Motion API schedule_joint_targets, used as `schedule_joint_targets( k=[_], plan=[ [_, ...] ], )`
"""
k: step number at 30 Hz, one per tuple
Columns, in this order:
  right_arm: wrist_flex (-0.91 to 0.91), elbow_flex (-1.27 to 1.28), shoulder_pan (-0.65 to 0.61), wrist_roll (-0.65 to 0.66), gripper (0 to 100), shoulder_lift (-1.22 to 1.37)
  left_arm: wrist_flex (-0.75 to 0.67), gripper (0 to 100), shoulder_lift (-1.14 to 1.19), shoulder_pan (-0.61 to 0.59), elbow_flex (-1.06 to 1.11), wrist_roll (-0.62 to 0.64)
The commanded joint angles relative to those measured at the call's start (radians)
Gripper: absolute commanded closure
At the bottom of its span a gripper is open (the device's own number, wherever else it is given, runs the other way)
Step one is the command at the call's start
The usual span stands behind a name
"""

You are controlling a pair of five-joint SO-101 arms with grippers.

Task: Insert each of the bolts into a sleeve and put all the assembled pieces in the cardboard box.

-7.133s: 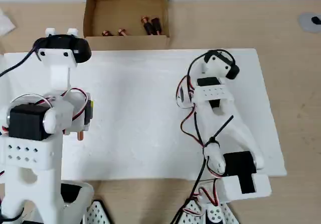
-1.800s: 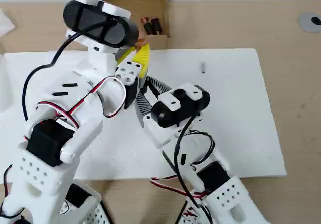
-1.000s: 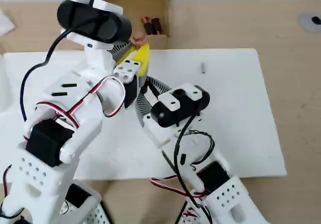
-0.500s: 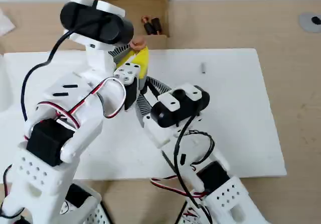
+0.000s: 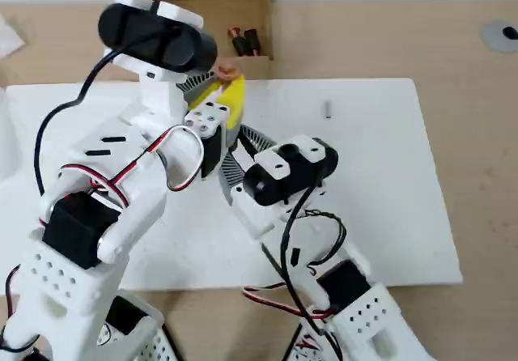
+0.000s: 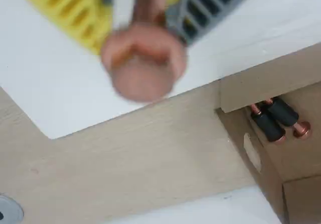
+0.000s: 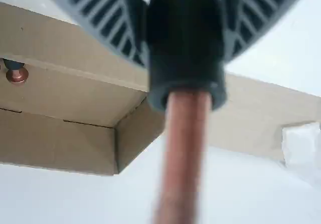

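In the left wrist view my left gripper [image 6: 143,3] is shut on a copper bolt [image 6: 144,66], yellow finger on one side, grey on the other, head outward. In the high view the same gripper [image 5: 215,86] holds the bolt head [image 5: 227,71] just in front of the cardboard box [image 5: 268,29]. My right gripper [image 7: 183,13] is shut on a black sleeve [image 7: 184,48], and a copper shaft [image 7: 181,153] runs out of its end. From above, the right gripper [image 5: 236,146] lies partly under the left arm. Assembled pieces [image 5: 243,41] lie in the box.
A white foam mat [image 5: 372,183] covers the table in front of the box. A small dark piece [image 5: 328,108] lies loose on it to the right of the arms. Finished pieces [image 6: 273,121] show inside the box's corner [image 6: 246,91]. The box wall [image 7: 70,143] stands close.
Seven seconds ago both arms were folded back near the mat's sides; now they meet by the box's front edge. Over the last second the left gripper and bolt shifted only slightly.
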Motion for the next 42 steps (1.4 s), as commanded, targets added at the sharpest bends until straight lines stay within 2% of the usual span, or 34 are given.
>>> schedule_joint_targets(
  k=[1,12,17,25,35,42],
  plan=[
    [-0.003,-0.010,0.007,0.003,98.9,-0.022,0.017,88,-0.021,0.008,-0.005,-0.002],
    [-0.003,-0.010,0.007,0.003,98.9,-0.022,0.043,87,-0.022,-0.058,-0.014,0.002],
    [-0.002,-0.008,0.007,0.003,98.9,-0.022,0.083,87,-0.022,-0.061,-0.064,0.052],
    [-0.003,-0.008,0.007,0.003,98.9,-0.022,0.077,87,-0.021,-0.054,-0.074,0.057],
    [-0.005,-0.010,0.007,0.003,98.9,-0.022,0.038,100,-0.012,-0.035,-0.066,0.092],
    [-0.005,-0.010,0.007,0.003,98.9,-0.022,0.040,100,-0.012,-0.032,-0.066,0.092]
  ],
)
